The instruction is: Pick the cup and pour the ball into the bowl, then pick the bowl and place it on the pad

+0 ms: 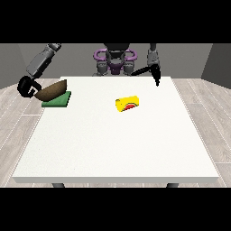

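Observation:
A brown bowl (51,90) hangs tilted just above the green pad (57,100) at the table's left edge. The hand at the view's left (26,86) is curled round the bowl's left rim. A yellow cup (128,103) with a red mark lies on its side near the table's middle. I see no ball; the bowl's inside is hidden from me. The hand at the view's right (156,76) hangs over the table's far edge with its fingers pointing straight down, holding nothing.
The white table (117,144) stretches wide towards the camera. The robot's torso (115,61) stands behind the far edge. Wooden floor surrounds the table.

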